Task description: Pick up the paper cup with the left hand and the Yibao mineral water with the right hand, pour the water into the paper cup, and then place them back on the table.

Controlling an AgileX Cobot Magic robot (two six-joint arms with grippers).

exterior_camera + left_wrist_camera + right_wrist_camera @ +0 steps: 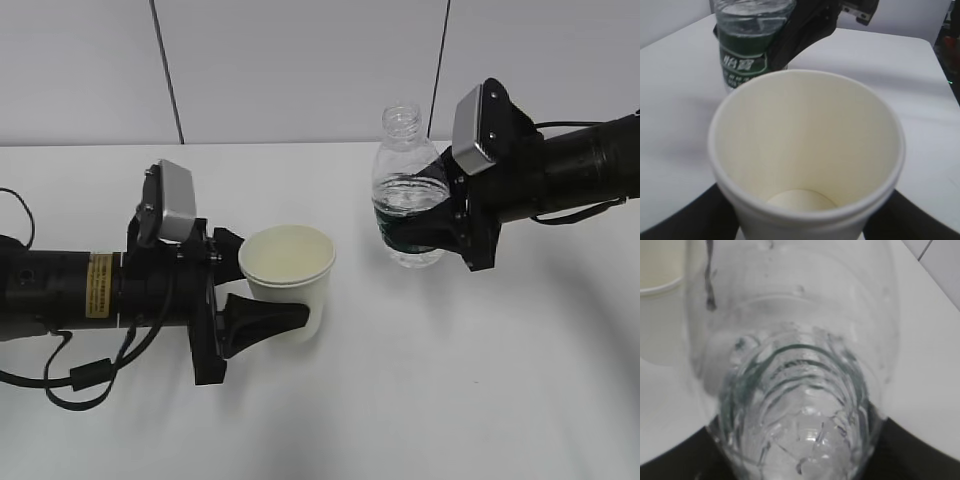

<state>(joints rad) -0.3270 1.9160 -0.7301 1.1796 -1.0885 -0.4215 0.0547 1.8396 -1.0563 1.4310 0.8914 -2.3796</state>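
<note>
paper cup [288, 275] clamped in left tool [262, 285]; bottle [408, 190] in right tool [425, 222].

Even, bright light is falling from above, casting soft grey shadows on the table [420, 400] beneath both arms. The cup [805, 150] is showing slightly soft up close. The bottle [800, 390] is blurring, glare glinting off its plastic.
</note>
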